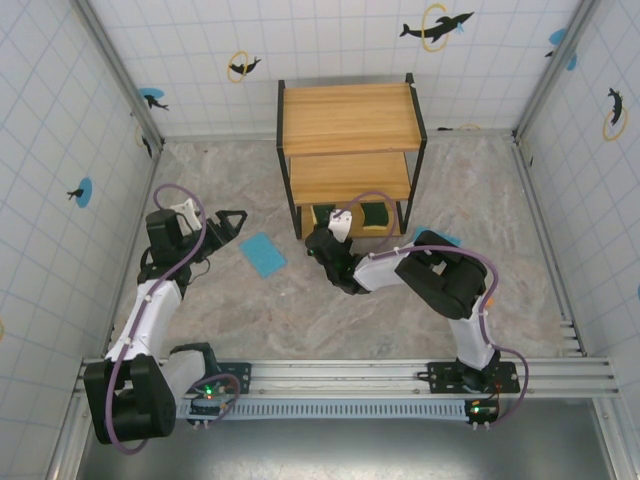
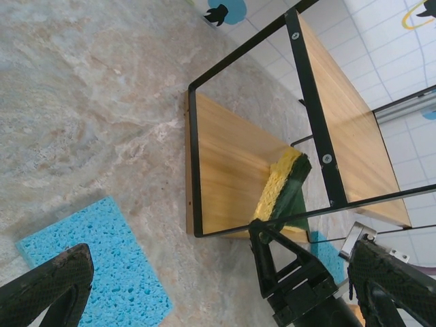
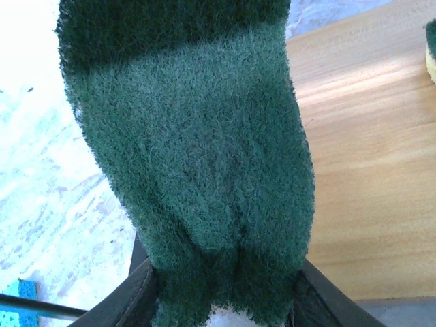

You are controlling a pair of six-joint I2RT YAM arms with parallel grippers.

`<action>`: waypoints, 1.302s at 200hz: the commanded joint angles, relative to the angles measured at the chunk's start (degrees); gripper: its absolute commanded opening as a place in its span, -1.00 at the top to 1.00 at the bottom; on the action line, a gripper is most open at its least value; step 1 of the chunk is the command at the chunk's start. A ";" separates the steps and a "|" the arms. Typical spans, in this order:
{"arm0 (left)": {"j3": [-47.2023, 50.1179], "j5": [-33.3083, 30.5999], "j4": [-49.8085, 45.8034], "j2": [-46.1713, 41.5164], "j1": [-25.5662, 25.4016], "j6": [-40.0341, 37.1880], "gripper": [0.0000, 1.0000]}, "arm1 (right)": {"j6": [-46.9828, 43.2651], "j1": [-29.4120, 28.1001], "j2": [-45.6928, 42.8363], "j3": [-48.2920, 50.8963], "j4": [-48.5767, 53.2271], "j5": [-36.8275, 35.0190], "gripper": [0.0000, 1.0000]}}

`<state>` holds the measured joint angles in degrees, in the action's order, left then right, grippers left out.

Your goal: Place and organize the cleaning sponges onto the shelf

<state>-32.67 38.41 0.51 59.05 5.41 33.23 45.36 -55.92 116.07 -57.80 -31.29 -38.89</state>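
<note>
Marbled grey table (image 1: 300, 330) inside white tiled walls: at left, the left gripper (image 1: 238, 226) has its jaws spread and empty, with a light blue sponge (image 1: 262, 254) just to its right on the table. At centre, the shelf (image 1: 348, 118) carries a green sponge (image 1: 377, 214) on its lowest board. The right gripper (image 1: 335, 224) pinches a second green sponge (image 3: 211, 170) at that board's left end; the right wrist view gives its green face close up, and the left wrist view catches its yellow backing (image 2: 276, 191).
</note>
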 commanded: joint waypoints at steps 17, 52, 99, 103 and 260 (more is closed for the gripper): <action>0.12 0.97 0.48 0.39 0.27 -0.41 -0.95 | -0.53 0.73 1.56 0.94 -3.78 -2.22 0.12; 0.14 1.13 0.56 0.64 0.28 -0.35 -0.95 | -1.53 1.07 2.21 0.41 -3.21 -2.45 0.13; 0.10 1.09 0.63 0.70 0.30 -0.26 -0.95 | -2.69 1.34 3.33 -1.06 -1.69 -2.33 0.13; 0.20 1.08 0.67 0.67 0.30 -0.22 -0.95 | -2.85 1.30 3.44 -1.21 -1.47 -2.37 0.13; 0.41 1.21 0.99 0.89 0.26 -0.17 -0.95 | -1.34 1.93 4.91 -3.70 0.22 -2.01 0.13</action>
<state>-32.64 38.57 0.56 59.64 5.41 33.26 43.09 -54.26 119.35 -58.85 -31.18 -39.51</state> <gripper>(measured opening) 0.975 0.436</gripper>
